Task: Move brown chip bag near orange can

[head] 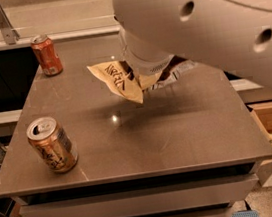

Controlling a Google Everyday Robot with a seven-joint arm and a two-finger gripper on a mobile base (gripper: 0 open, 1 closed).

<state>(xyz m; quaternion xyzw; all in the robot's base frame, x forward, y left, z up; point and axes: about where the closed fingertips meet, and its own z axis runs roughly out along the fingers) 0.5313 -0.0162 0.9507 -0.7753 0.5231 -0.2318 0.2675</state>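
I can read nothing for certain here. The gripper [139,74] sits mostly hidden under the arm's wrist above the table's far half, clamped on the brown chip bag [119,80]. The bag's cream end, sticking out just left of the claw, carries dark lettering turned sideways that I cannot make out. The orange can [53,145], well left of the claw and nearer me, shows dark script I cannot decipher. The red-orange can [47,54], far left beyond the claw, shows no legible label.
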